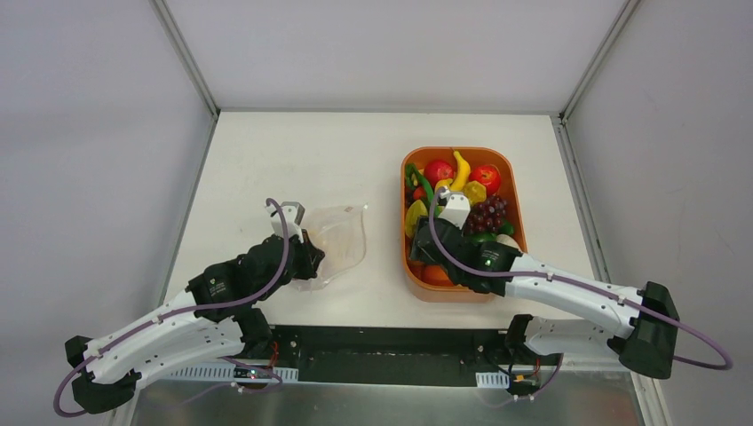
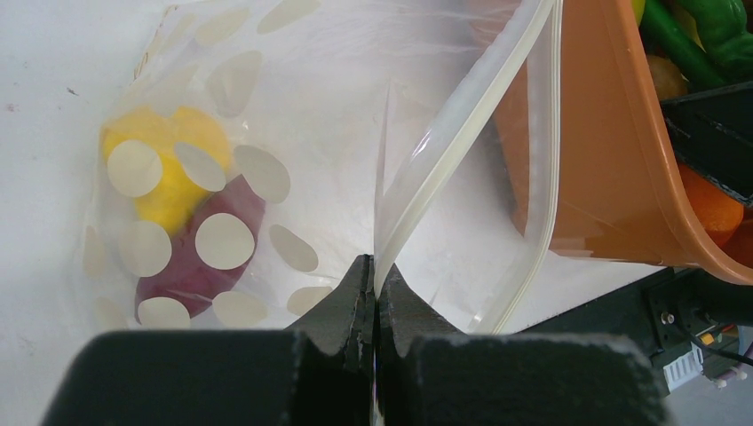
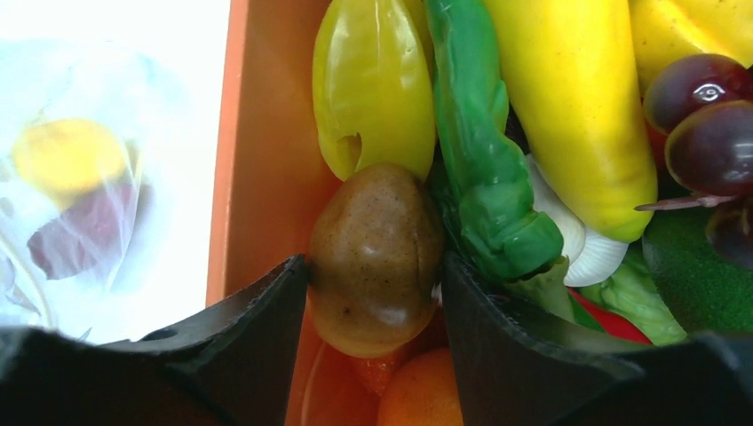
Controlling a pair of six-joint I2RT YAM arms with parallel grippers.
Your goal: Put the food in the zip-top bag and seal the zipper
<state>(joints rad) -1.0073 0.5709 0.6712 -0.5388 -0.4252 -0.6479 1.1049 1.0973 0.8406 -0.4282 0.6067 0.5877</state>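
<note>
The clear dotted zip-top bag [image 1: 337,240] lies on the table left of the orange tray [image 1: 508,160]. It holds a yellow piece [image 2: 164,169] and a purple piece [image 2: 209,253]. My left gripper [image 2: 377,275] is shut on the bag's rim beside the zipper [image 2: 444,155] and holds the mouth open. My right gripper [image 3: 375,266] is inside the tray, closing on a brown potato-like food piece [image 3: 377,257]. Around it lie a yellow-green piece [image 3: 373,84], a green pepper [image 3: 484,177], a yellow banana-like piece [image 3: 568,106] and purple grapes [image 3: 706,124].
The tray also holds red tomatoes [image 1: 439,170], an orange piece [image 3: 422,395] and several other toys. The tray's left wall [image 3: 257,133] stands close beside my right gripper. The black rail [image 1: 382,342] runs along the near table edge.
</note>
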